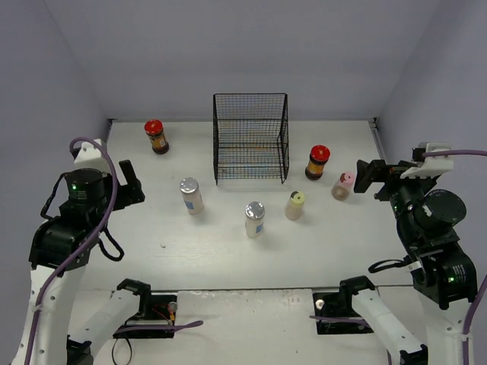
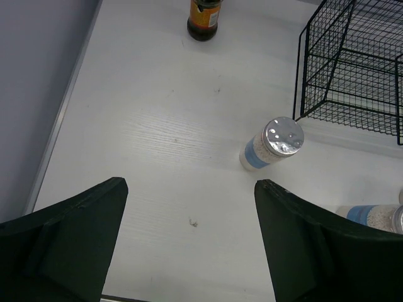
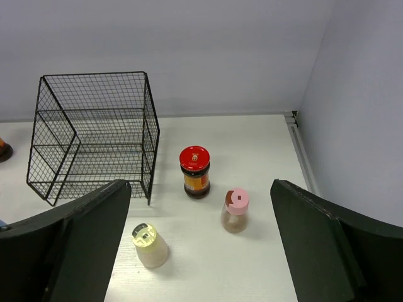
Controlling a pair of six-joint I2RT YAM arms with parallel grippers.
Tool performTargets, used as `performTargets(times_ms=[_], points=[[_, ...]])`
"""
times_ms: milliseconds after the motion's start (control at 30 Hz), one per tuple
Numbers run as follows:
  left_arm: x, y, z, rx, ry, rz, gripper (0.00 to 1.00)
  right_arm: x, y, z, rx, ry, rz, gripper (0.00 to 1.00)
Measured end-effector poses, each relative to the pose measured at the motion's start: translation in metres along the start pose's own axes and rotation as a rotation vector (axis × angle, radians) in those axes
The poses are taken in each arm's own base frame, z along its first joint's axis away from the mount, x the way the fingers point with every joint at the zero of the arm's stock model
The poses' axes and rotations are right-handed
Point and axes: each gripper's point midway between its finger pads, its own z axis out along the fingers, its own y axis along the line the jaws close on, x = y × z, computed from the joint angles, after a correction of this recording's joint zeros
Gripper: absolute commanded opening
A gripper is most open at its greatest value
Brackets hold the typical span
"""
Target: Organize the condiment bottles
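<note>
The left pincer (image 2: pixel 189 185) is wide open and has hold of nothing. Just ahead of it, a bit to the right, a silver-capped bottle (image 2: pixel 271 145) stands on the white desk (image 2: pixel 145 126). A second silver-capped bottle (image 2: pixel 376 217) shows further right, past the pincer's right finger. Far ahead stands a red-lidded jar (image 2: pixel 204 17), well apart from the rest. The black wire basket (image 2: pixel 305 56) sits ahead and to the right, near the first bottle.

The right pincer (image 1: pixel 367 176) is wide open too and holds nothing. Straight ahead of it stands the other red-lidded jar (image 3: pixel 195 171). The pink-capped bottle (image 3: pixel 235 211) is just beside that jar, a little nearer to the pincer and to the right. The yellow-green-capped bottle (image 3: pixel 148 244) is nearer still, off to the left. The basket is ahead and to the left of this pincer. All six stand on the desk, outside the basket
</note>
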Motion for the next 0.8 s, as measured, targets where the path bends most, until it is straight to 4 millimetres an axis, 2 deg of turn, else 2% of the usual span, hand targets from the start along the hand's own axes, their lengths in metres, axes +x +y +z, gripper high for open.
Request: performTargets(times_ms=[433,567,633,800], points=[[0.0,-0.001,-0.001,0.008,-0.011,0.0,0.83,0.008,0.006,0.004,-0.023,0.023,0.02,1.0],[0.009,-0.001,0.002,0.008,0.008,0.008,0.83,0.034,0.016,0.017,-0.061,0.113,0.037,1.0],[0.012,-0.001,0.003,0.008,0.016,0.01,0.83,0.051,0.029,0.027,-0.119,0.18,0.036,1.0],[0.016,-0.001,0.004,0.014,0.022,0.011,0.83,0.109,0.068,0.049,-0.283,0.387,0.085,1.0]])
